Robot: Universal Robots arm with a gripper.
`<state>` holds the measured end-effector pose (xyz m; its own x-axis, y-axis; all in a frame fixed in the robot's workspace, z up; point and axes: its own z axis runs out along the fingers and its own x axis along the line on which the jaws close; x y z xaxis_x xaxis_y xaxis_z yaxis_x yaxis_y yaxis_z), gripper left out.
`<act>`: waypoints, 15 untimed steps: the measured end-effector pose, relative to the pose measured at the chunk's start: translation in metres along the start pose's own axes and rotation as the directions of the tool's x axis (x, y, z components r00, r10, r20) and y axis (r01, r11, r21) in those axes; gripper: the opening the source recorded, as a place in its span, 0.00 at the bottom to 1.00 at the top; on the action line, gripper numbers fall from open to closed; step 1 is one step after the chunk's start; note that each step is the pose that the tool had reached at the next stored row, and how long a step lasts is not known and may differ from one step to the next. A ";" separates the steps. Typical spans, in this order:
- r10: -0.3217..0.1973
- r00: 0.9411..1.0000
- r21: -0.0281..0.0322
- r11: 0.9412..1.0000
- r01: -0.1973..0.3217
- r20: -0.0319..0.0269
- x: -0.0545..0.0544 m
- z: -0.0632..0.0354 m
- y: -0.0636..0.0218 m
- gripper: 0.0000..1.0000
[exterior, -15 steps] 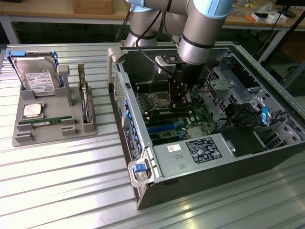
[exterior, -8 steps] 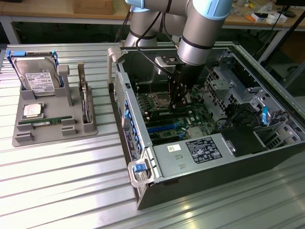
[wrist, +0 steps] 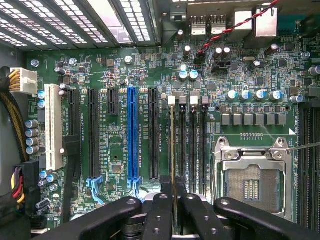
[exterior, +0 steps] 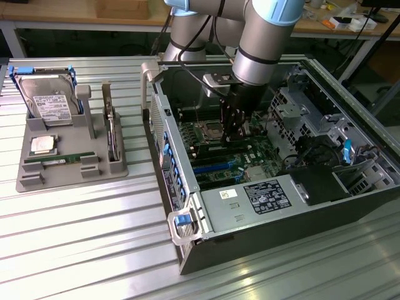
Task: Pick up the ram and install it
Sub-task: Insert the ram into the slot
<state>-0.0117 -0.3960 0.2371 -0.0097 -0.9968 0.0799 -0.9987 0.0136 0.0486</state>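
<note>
Exterior view: open computer case [exterior: 187,206] holds motherboard [exterior: 215,164]; gripper [exterior: 234,136] down inside it. Grey tray [exterior: 69,178], well apart from jaws, holds one hard drive [exterior: 50,100], one processor chip [exterior: 44,144], one green stick [exterior: 59,160], one upright card [exterior: 112,134]. Case labels unreadable.

Wrist view: jaws clamped on ram [wrist: 173,145], edge-on, lined along end one of four memory slots [wrist: 192,145]. One blue slot [wrist: 132,132] to one side of jaws, processor socket [wrist: 252,175] to other.
</note>
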 end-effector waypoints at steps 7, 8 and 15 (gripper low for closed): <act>0.000 1.000 0.000 1.000 0.000 0.000 0.000 0.0007 0.0000 0.13; 0.000 1.000 0.000 1.000 0.000 0.000 0.000 0.0007 0.0000 0.13; 0.000 1.000 0.002 1.000 0.000 0.000 0.000 0.0008 0.0014 0.13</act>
<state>-0.0131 -0.3959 0.2364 -0.0099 -0.9968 0.0798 -0.9988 0.0137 0.0467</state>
